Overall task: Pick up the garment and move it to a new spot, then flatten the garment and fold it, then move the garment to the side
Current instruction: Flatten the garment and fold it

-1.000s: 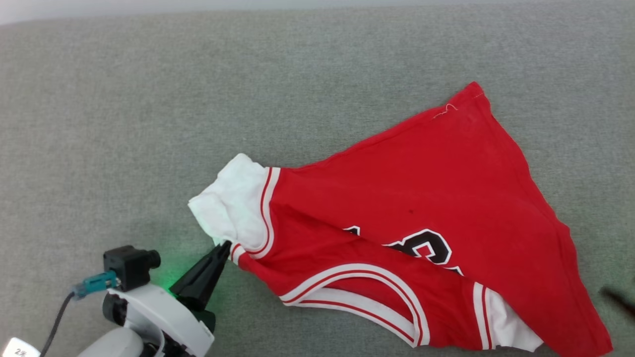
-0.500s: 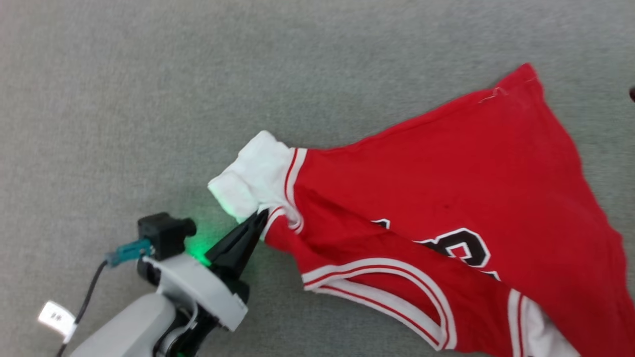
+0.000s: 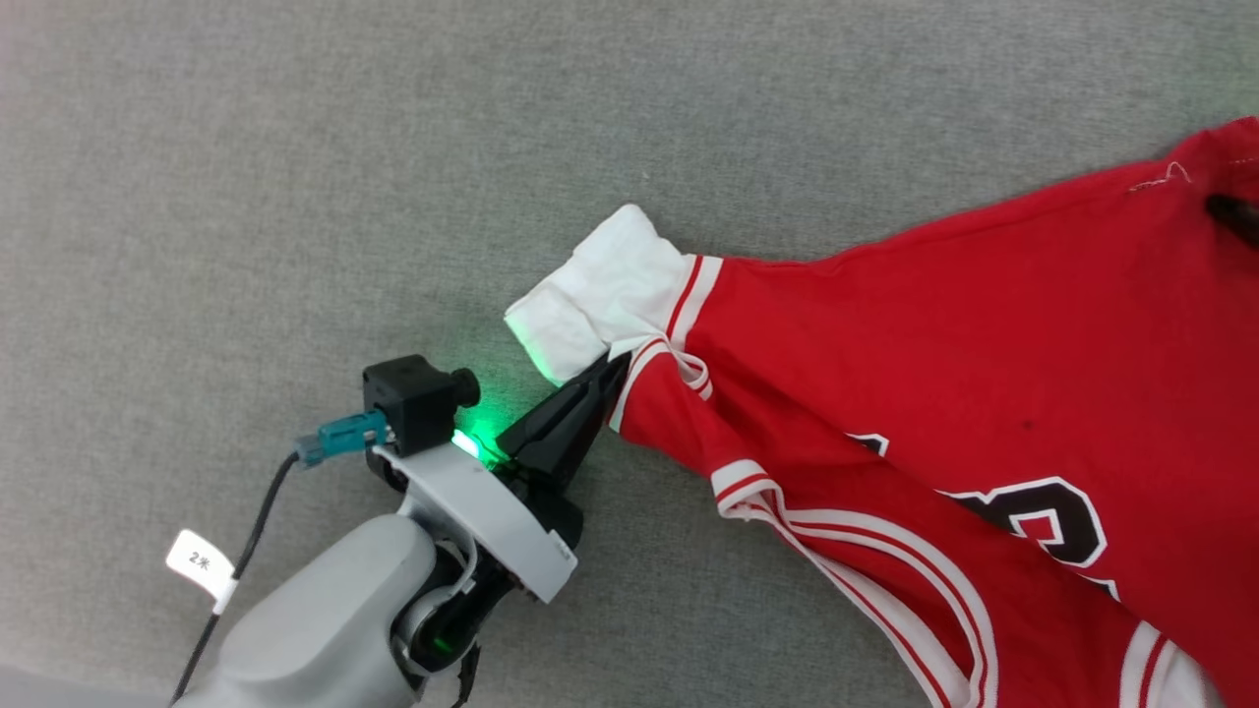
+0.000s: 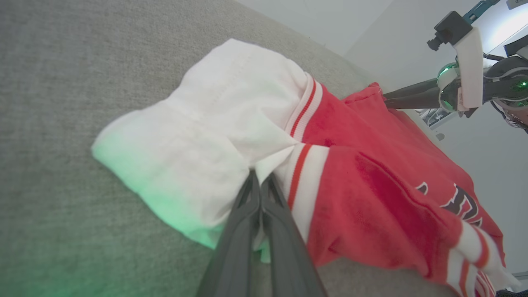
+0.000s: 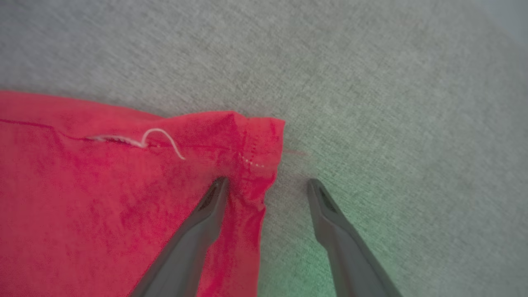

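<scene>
One garment (image 3: 934,324); two sets of jaws, left pinching its sleeve.

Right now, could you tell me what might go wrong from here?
The left gripper pinches the garment with just its fingertips, beside the white sleeve; a pull could slip it free. The right gripper stands open astride the hem corner, one finger over fabric, one off it; closing may catch only the edge.

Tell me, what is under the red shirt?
The shirt lies on the grey cloth surface, which shows beside it. Whatever else may be beneath is covered by the shirt.
</scene>
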Tool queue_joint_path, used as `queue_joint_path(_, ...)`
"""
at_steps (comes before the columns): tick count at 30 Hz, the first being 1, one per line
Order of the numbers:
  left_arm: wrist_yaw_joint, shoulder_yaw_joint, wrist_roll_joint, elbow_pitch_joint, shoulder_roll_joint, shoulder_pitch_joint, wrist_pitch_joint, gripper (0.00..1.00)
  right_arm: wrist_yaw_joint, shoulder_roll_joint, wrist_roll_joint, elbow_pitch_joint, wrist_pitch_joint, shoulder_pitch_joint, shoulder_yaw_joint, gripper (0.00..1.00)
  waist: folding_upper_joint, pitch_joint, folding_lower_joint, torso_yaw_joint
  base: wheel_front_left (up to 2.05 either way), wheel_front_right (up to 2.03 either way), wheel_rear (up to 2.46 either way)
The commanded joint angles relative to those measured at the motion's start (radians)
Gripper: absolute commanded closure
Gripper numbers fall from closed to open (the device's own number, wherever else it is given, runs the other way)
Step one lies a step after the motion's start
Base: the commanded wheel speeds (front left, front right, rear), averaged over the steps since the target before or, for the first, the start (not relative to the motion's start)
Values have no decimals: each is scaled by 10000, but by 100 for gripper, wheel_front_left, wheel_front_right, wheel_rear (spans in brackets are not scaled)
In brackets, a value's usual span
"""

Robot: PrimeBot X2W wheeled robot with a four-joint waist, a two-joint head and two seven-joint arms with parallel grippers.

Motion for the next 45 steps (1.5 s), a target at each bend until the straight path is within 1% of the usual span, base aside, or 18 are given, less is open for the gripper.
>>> queue_joint_path(1,-33,-198,-74,436,-50,208,108,100,-8,201,108,228,84,309,500,100,0,154,0,200,0,0,0)
queue_joint_path(4,-21,-312,-127,533,92,91,76,100,-10,97,371,378,-345,76,846,100,0,1,0,176,0,0,0)
queue_joint_path(5,-6,-350,-135,545,172,2,69,100,-10,65,423,445,-601,-43,831,100,0,-70,0,161,0,0,0)
queue_joint_path(6,-6,-416,-212,502,352,-213,58,100,-10,46,600,628,-1170,-366,688,100,0,-227,0,104,0,0,0)
queue_joint_path(7,-6,-416,-212,502,352,-213,58,100,-10,46,600,628,-1170,-366,688,100,0,-227,0,104,0,0,0)
queue_joint_path(8,-7,-450,-351,410,574,-632,57,100,-13,60,673,821,-1804,-709,416,100,0,-386,0,30,0,0,0)
queue_joint_path(11,-15,-474,-831,100,663,-1395,139,100,-13,159,591,1411,-2808,-1181,-108,100,0,-583,0,-57,0,0,0)
queue_joint_path(15,-16,-446,-1586,319,861,-2833,711,100,-13,532,338,2329,-3793,-2012,-679,100,0,-647,0,-246,0,0,0)
queue_joint_path(18,-16,-289,-1947,592,832,-3798,1009,100,-13,768,117,2804,-4325,-2680,-1093,100,0,-577,0,-376,0,0,0)
queue_joint_path(22,-17,458,-2522,1801,624,-5946,1258,100,-11,1439,-544,4035,-5405,-4230,-1972,100,0,-313,0,-672,0,0,0)
queue_joint_path(25,28,923,-2296,3093,351,-7703,1094,100,-13,1877,-1237,4801,-6286,-5473,-2444,100,0,-72,0,-876,0,0,0)
queue_joint_path(28,153,1509,-2139,4317,107,-9471,640,100,-15,2318,-1808,5432,-7238,-6612,-2888,100,0,113,0,-1089,0,0,0)
queue_joint_path(30,132,1891,-2088,4939,-36,-10375,350,100,-16,2626,-2077,5790,-7893,-7198,-3127,100,0,130,0,-1216,0,0,0)
queue_joint_path(32,70,2153,-2061,5349,-150,-10944,189,100,-16,2871,-2430,6065,-8429,-7497,-3115,100,0,91,0,-1310,0,0,0)
queue_joint_path(35,-16,2325,-2245,5628,-299,-11102,95,100,-16,3136,-2524,6460,-8826,-7604,-3006,100,0,-8,0,-1374,0,0,0)
queue_joint_path(38,-31,2079,-2443,5477,-269,-10414,101,100,-16,3207,-2279,6717,-8855,-7179,-2680,100,0,-54,0,-1376,0,0,0)
queue_joint_path(42,-39,1971,-3022,4356,39,-8850,65,100,-15,3022,-1742,6502,-8729,-6133,-1956,100,0,-77,0,-1424,0,0,0)
queue_joint_path(45,-40,1833,-3340,3152,393,-7115,17,100,-15,2700,-1004,5975,-8541,-4868,-1374,100,0,-175,0,-1414,0,0,0)
